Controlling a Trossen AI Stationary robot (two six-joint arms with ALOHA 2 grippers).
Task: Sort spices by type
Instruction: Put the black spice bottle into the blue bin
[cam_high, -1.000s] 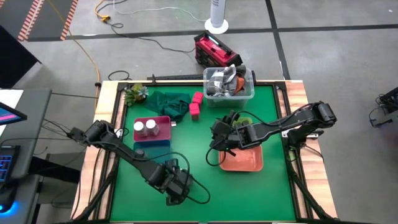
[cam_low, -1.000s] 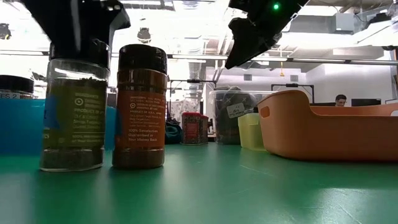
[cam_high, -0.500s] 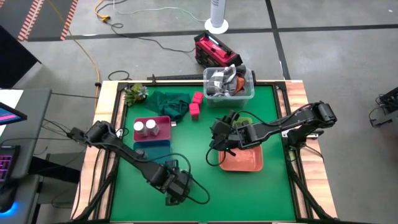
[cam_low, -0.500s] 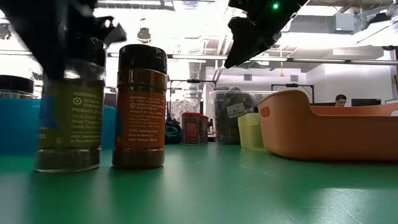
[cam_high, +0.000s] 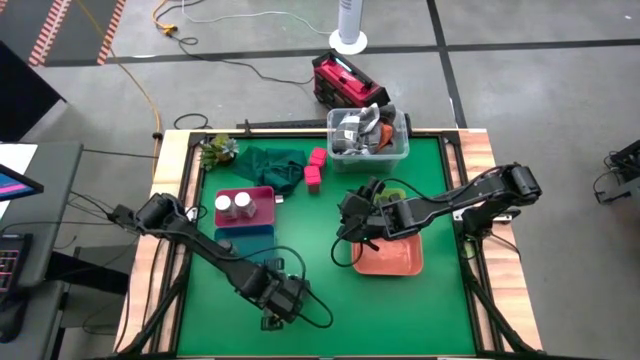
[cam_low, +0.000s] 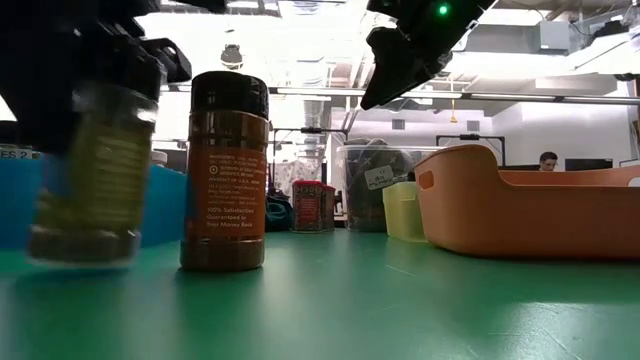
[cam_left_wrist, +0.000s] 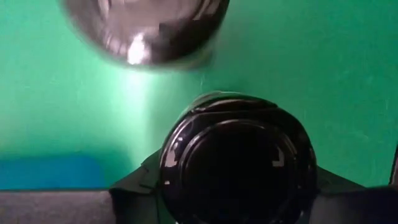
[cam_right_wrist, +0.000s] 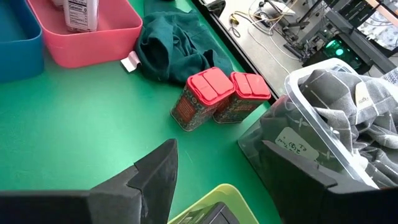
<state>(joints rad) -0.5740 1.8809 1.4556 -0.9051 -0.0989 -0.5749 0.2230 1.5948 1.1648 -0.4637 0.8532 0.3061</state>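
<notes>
Nearest the table's front edge, the left gripper (cam_high: 272, 300) is clamped on a black-lidded spice jar of green herbs (cam_low: 92, 165); the low view shows that jar lifted clear of the green mat (cam_low: 400, 300) and tilted. The left wrist view looks straight down on its black lid (cam_left_wrist: 239, 165) between the fingers. Just beside it a brown spice jar (cam_low: 226, 170) stands upright, a blurred dark disc from the wrist camera. Open mat lies to the front and right.

Mid-table, the right gripper (cam_high: 352, 232) hovers at the orange tray's (cam_high: 392, 258) left edge, jaws parted and empty. Its wrist view makes out two red-lidded tins (cam_right_wrist: 221, 96) lying touching beside a green cloth (cam_right_wrist: 174, 46), near the clear tub (cam_right_wrist: 329, 130). Farther left, white-topped jars (cam_high: 233, 205) stand in the pink tray (cam_high: 262, 200), the blue tray (cam_high: 245, 240) touching it.
</notes>
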